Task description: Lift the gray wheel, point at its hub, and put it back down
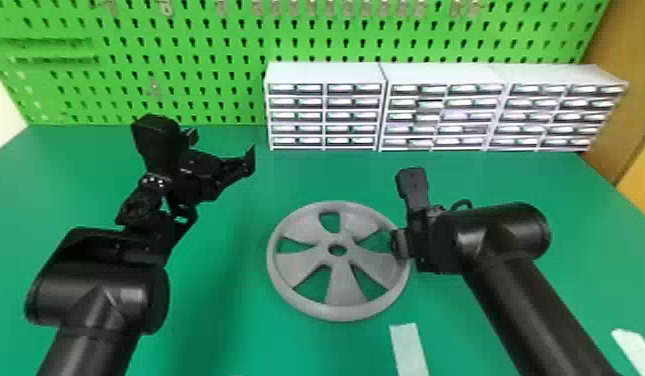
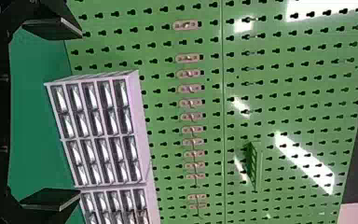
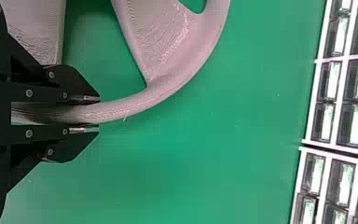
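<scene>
One wheel [image 1: 291, 270], gripped at its right side by the right gripper [image 3: 97, 115]; fingers clamped on the rim, one either side. Wheel sits roughly flat, on or just above the table [image 1: 211, 320]; can't tell if it's off the surface. Left gripper [image 1: 220, 146] up and left of wheel, toward the back, fingers wide apart, nothing between them.

Progress: grasp looks done. Lift: unclear, at most slight. Pointing not done: left gripper is well apart from the hub [image 1: 337, 260], and the left wrist view faces the drawers [image 2: 98, 116] and pegboard [image 2: 270, 84]. Left to do: raise wheel if it's down, point at hub, lower, let go. Probably early on.

Around: drawer units stand in a row at the back of the table, behind wheel and right gripper; pegboard behind them, small hooks [image 2: 189, 88] on it. White strip [image 1: 408, 350] on table, near side of wheel; another strip [image 1: 636, 352] far right.

In the way: route from left gripper to hub looks unblocked. Right gripper covers a bit of rim. Drawers could matter if wheel swings back. One-sided hold, so wheel may tip.
</scene>
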Robot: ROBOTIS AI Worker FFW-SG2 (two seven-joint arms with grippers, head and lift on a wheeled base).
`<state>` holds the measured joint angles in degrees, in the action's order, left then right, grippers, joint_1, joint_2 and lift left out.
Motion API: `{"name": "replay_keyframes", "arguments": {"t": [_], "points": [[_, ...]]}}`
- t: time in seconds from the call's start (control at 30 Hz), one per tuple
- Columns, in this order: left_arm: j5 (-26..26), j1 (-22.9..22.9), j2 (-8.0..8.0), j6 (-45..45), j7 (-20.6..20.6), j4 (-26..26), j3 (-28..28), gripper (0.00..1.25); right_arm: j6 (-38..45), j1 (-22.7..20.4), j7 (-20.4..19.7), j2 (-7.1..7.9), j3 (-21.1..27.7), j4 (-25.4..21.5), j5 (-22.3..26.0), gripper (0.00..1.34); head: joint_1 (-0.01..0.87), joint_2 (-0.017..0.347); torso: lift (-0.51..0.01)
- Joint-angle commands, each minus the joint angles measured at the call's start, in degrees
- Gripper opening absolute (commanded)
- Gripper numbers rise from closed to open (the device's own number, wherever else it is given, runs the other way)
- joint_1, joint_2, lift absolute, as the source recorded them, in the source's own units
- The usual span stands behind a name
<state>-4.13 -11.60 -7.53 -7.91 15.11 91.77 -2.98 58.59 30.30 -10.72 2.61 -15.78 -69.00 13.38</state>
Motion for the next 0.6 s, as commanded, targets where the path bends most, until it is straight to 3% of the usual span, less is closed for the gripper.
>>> {"name": "replay_keyframes", "arguments": {"t": [0.0, 0.23, 0.57], "points": [[0.0, 0.0, 0.06, -0.3, 0.1, 0.0, 0.0, 1.16, -0.8, -0.2, 0.0, 0.02, 0.1, -0.1, 0.0, 0.10, 0.692, 0.048, -0.088], [0.1, -0.1, -0.03, -0.7, 0.5, 0.1, 0.2, 1.16, -1.5, -0.3, 0.0, 0.02, 0.4, -1.1, -0.3, 0.10, 0.692, 0.048, -0.088], [0.3, 0.2, -0.03, -1.0, 1.1, 0.1, 0.5, 1.16, -7.0, 0.0, 0.0, 0.46, 1.5, -6.1, -5.2, 0.10, 0.692, 0.048, -0.088]]}}
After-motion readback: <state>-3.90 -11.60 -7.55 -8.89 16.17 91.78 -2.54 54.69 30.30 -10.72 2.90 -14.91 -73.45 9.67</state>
